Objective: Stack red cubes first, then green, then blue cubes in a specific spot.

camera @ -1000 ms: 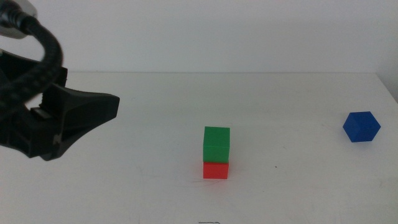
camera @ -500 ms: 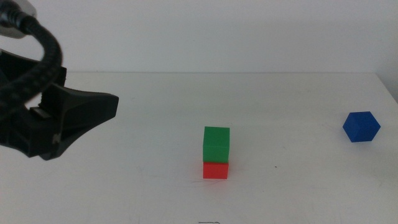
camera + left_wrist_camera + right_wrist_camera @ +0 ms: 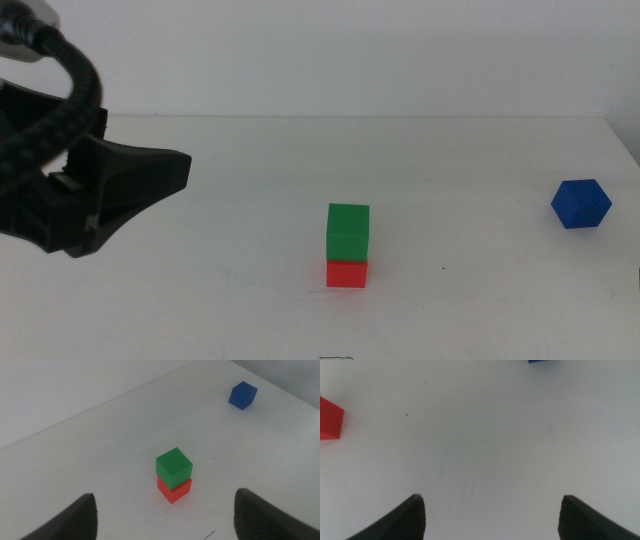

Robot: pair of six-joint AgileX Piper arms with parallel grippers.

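the white surface (image 3: 250, 300) fills the middle view from the near edge to the far wall, with its right edge showing past the blue cube. the left arm (image 3: 60, 170) is the biggest thing over it, a dark bulk with a braided cable, held above the left side of the surface well apart from the cubes. its left end effector (image 3: 165, 515) has the two jaws spread wide with nothing between them, pointed toward the stack. the right end effector (image 3: 490, 515) is out of the middle view; its own camera shows its jaws also spread wide and empty above bare surface. the green cube (image 3: 348, 232) sits squarely on top of the red cube (image 3: 347, 273), the pair standing near the middle of the surface, a little toward the near edge. the blue cube (image 3: 581, 204) rests alone near the right edge, turned corner-on, well apart from the stack.
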